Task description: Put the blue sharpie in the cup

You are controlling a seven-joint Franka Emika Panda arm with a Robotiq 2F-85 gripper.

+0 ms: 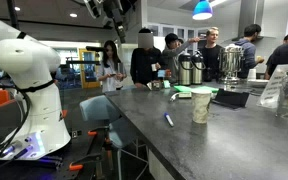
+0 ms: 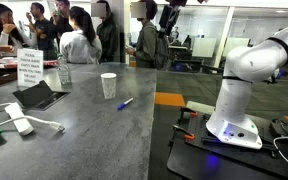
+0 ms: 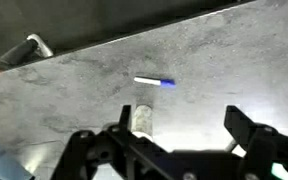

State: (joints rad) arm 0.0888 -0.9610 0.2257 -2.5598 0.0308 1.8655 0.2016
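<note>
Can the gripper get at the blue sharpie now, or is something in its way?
Probably yes. The blue sharpie lies flat on the counter, apart from the cup, and the gripper hangs above it with jaws open. Nothing seems to stand between them.

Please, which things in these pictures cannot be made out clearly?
- The gripper: both exterior views cut it off at the top edge; only the wrist view shows its jaws, apart.
- Inside the cup: blurred and partly behind the gripper in the wrist view; exterior views show only its side.
- The blue sharpie: too small everywhere to read any print.
- The sign: text too small in an exterior view.
</note>
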